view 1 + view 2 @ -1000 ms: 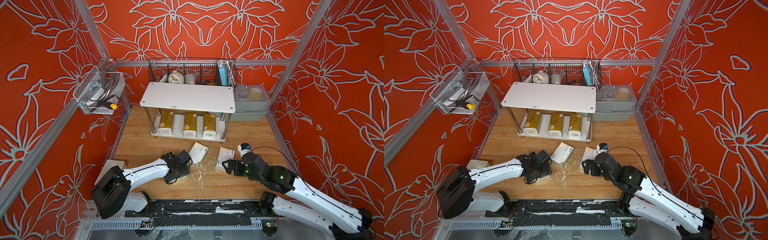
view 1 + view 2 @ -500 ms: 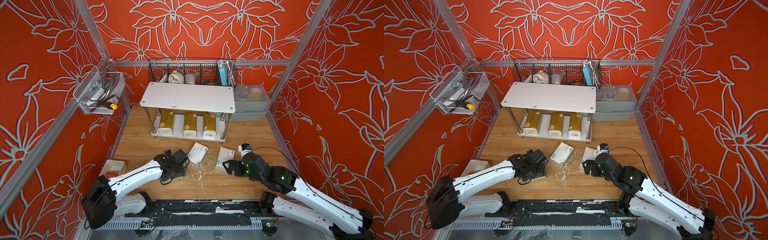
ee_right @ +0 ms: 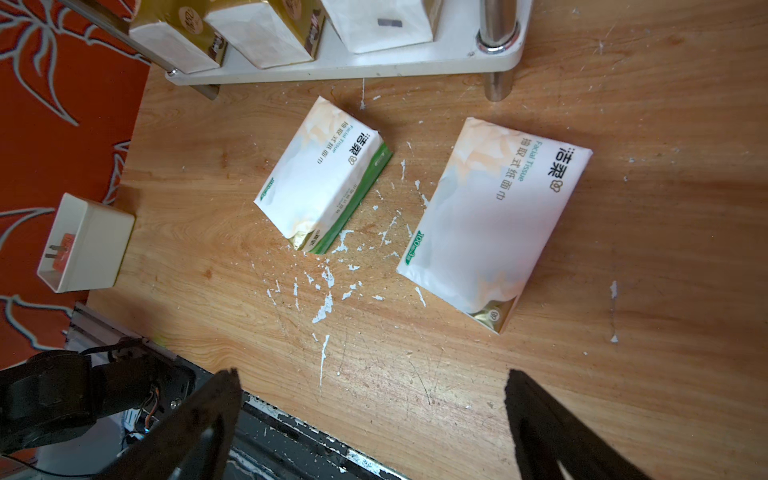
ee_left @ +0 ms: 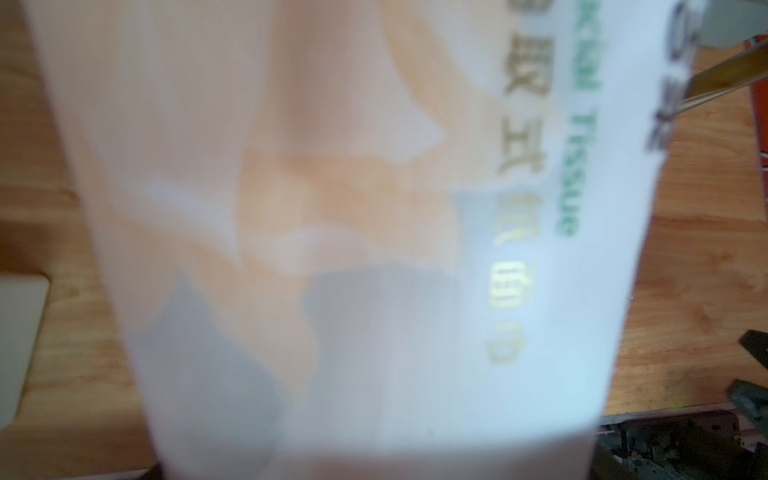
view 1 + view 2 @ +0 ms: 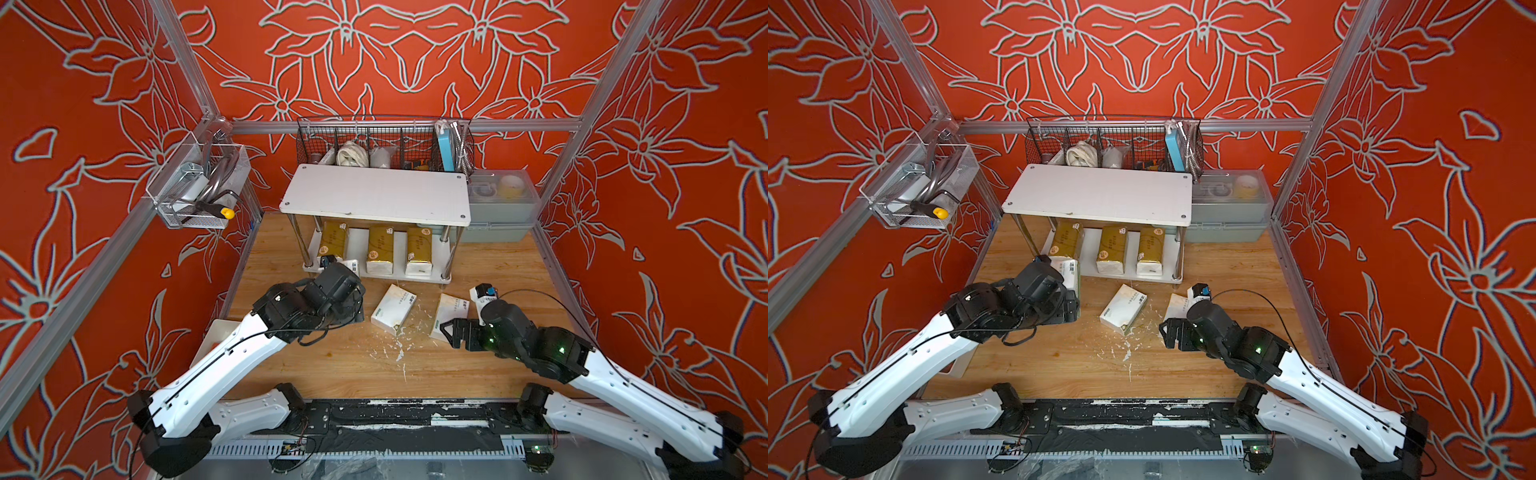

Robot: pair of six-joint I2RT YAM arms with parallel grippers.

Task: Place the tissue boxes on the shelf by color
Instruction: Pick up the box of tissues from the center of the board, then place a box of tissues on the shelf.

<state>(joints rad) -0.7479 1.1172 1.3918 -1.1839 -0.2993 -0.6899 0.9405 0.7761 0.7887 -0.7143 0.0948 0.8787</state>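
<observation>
The left gripper (image 5: 356,308) hangs at the front-left corner of the shelf (image 5: 374,193). It is closed on a white tissue pack (image 5: 1070,271), which stands on end, raised off the wooden table (image 5: 498,270). In the left wrist view this pack fills nearly the whole picture and is blurred, so the fingers themselves are hidden. That arm's black wrist covers the near end of the leftmost gold pack.

The right gripper (image 3: 374,415) hovers low over the table. Its fingers (image 3: 199,428) are spread wide with nothing between them, just short of the nearer loose pack.

Behind the shelf sits a black wire basket (image 5: 382,141) of oddments. A grey lidded bin (image 5: 503,208) stands just beside the shelf's right end. A clear tool tray (image 5: 195,187) hangs on the left wall. A small white tray (image 3: 87,245) holding an orange block sits at the table's left edge, partly under the left arm. White flecks (image 5: 399,345) spatter the wood between the loose packs.

There are six packs in all. Three gold tissue packs (image 5: 380,249) stand side by side on the lower board, apart from one another, with their far ends under the top board. Three are white: the one held, and two loose white packs (image 5: 392,309) lying flat in front of the shelf, near each other but apart.
</observation>
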